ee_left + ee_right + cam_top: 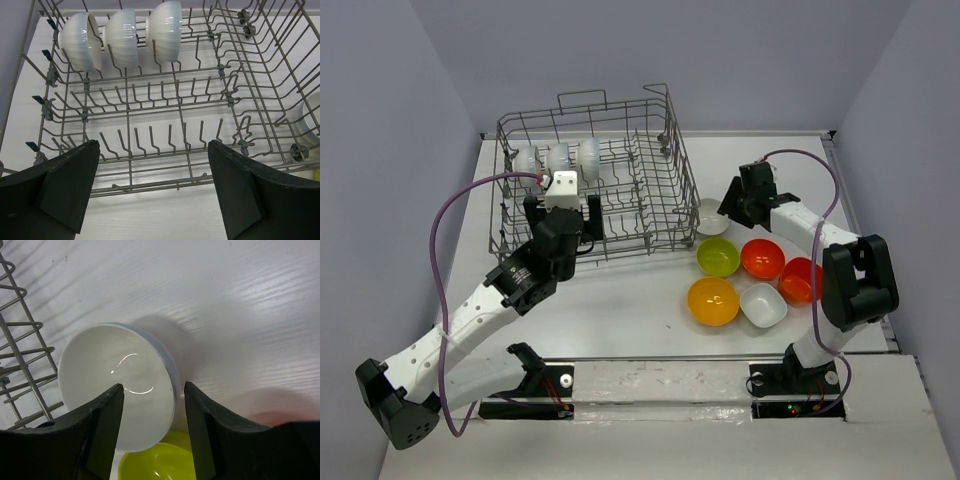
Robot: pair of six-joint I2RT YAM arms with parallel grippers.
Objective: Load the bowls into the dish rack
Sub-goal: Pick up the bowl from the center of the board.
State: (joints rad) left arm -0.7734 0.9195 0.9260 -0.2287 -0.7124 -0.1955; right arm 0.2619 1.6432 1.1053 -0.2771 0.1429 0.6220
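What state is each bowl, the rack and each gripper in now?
dish rack: partly loaded, most tines free.
three white bowls: on edge in rack's back row.
round white bowl: upright on table, beside rack.
lime green bowl: upright on table.
orange-yellow bowl: upright on table.
squarish white bowl: upright on table.
two red-orange bowls: upright on table.
left gripper: open, empty, above rack.
right gripper: open, above round white bowl's rim.
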